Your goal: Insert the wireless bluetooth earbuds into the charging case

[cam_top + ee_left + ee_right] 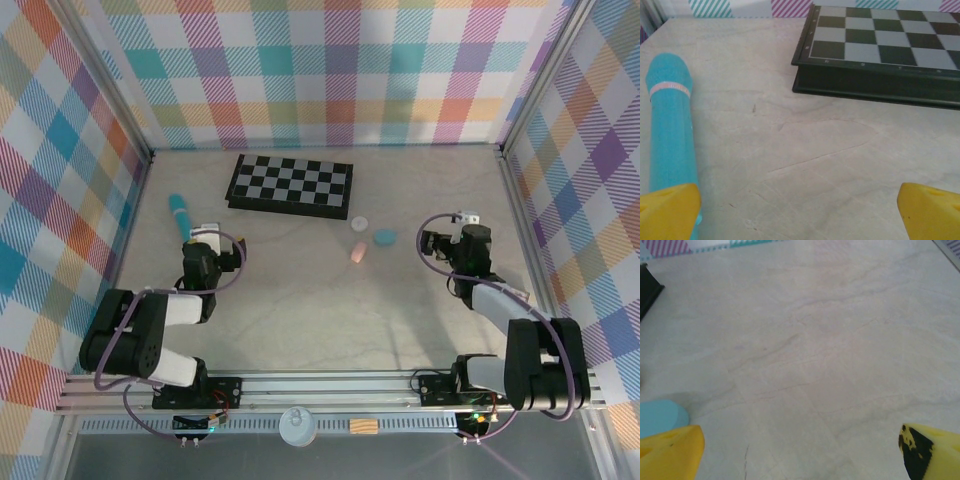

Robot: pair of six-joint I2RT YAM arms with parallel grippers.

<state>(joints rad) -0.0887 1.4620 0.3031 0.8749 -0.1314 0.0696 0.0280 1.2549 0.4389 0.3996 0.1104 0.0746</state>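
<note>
Right gripper [800,455] gapes empty, light blue item [659,417] beside its left finger; left gripper [800,215] released, teal stick [670,135] leftward.

A black chessboard [290,186] lies flat near the back of the pale table [300,310] - squares facing up. A long teal stick [180,214] with a pinkish band lies to its left, apart from it. Plaid walls [60,150] stand around.

Table [300,310] with chessboard [290,186], teal stick [181,215], white case [360,222], blue case [384,237], pink case [358,253]
</note>
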